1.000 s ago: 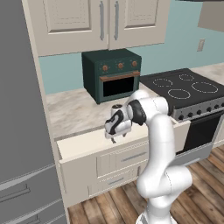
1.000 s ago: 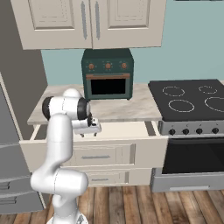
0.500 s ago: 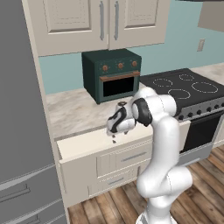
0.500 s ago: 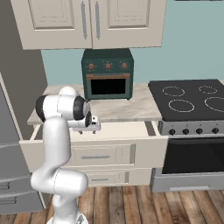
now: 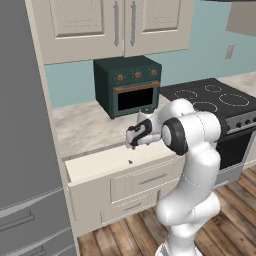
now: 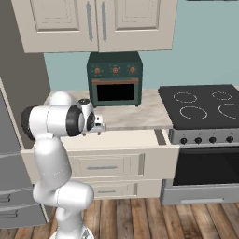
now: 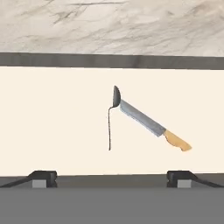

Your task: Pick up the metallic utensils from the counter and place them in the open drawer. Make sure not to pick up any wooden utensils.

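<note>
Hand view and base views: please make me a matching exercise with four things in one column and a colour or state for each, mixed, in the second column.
Things:
1. spoon
2. knife
3. toaster oven
4. gripper

Descriptions:
A. dark green, standing on the counter
B. open, holding nothing
C. all grey, lying in the drawer
D. steel blade with an orange handle, tip at the spoon's bowl

Pairs: 1-C, 2-D, 3-A, 4-B

Teal wall [image 6: 205, 46], cream cabinets [image 6: 93, 23], wood floor [image 6: 186, 219].
</note>
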